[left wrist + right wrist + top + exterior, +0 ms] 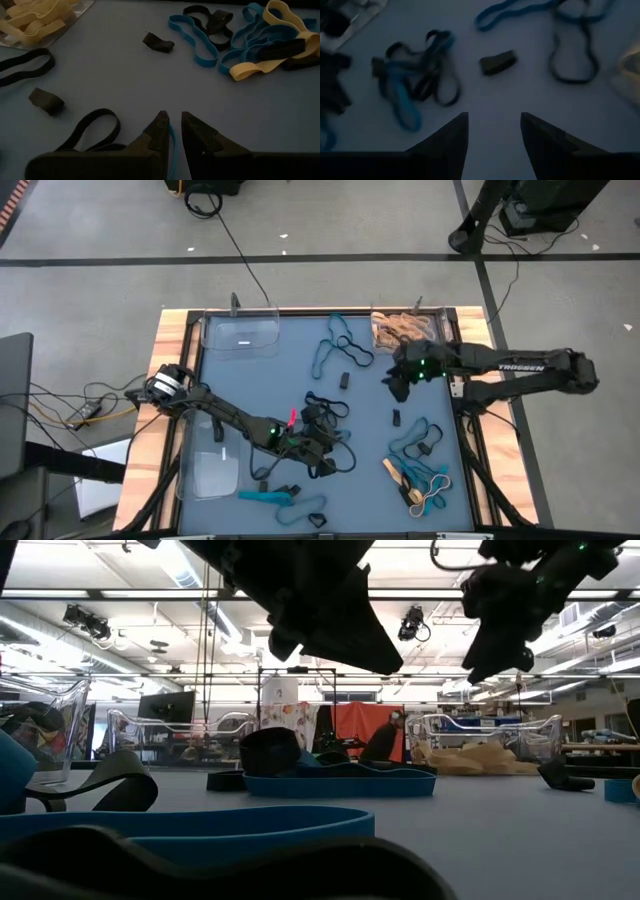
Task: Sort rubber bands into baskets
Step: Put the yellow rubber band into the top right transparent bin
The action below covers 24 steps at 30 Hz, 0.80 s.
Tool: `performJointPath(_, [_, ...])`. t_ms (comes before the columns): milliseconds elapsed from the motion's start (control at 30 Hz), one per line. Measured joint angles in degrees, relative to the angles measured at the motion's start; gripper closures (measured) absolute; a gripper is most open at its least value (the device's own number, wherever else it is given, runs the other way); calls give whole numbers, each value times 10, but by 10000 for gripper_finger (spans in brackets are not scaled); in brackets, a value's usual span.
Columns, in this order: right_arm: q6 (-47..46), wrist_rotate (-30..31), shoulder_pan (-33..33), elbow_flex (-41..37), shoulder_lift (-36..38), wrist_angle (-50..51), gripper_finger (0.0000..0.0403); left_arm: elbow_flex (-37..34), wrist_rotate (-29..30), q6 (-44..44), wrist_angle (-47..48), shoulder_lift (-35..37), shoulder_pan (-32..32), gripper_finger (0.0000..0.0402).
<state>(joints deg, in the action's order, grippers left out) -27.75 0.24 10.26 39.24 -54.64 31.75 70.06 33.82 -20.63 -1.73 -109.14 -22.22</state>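
Hovering wide apart and empty, the right gripper (494, 131) is held above scattered rubber bands (415, 82) on the counter (520, 95); narrowed, the left gripper (174, 129) is poised over a blue band (171, 142), baskets (240, 333) beyond.

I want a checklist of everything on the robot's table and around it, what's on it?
Surface: blue table top, wooden edges.
Job's things: rubber bands in tan, blue and black scattered about; three clear baskets, far-left basket looks empty, far-right basket holds tan bands, near-left basket looks empty.
Clutter: nothing seen.
Grippers: left gripper low over the table middle, jaws nearly together, a thin blue band on the table below them; right gripper hovers over the table, jaws open, empty.
Cables: black cable on the floor; wires left of the table.
Surroundings: grey floor, a person far behind.
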Motion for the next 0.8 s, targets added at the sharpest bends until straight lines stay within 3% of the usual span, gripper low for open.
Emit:
performJointPath(367, [-70,33,-204,0,-70,-4,215,0,-3,10,4,0,0,349])
performJointPath(600, [-74,37,-296,0,-147,-29,228,0,-3,11,-2,0,5,349])
performJointPath(800, [-131,27,-357,0,-202,-85,236,0,-22,11,-1,0,15,349])
